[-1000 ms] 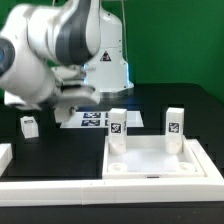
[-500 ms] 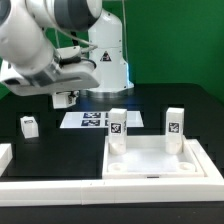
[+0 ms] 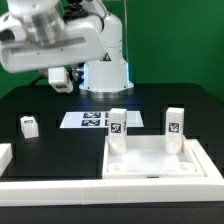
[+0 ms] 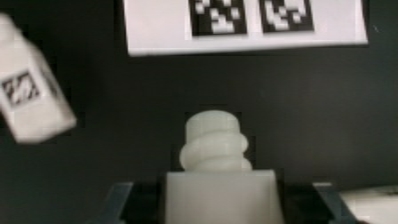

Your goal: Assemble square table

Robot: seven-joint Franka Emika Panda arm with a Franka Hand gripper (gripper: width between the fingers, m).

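White robot arm raised above a black table. Square tabletop lies at the front, with two fitted legs upright in its far corners. Marker board sits behind. Gripper pinches a third leg in the air. Loose leg stands at the exterior view's left.

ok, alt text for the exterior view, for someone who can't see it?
The gripper holds a white leg in the air over the black table. In front, the square tabletop has one upright leg at a far corner and a second upright leg at the other; a loose leg stands at the exterior view's left, apart from the marker board.
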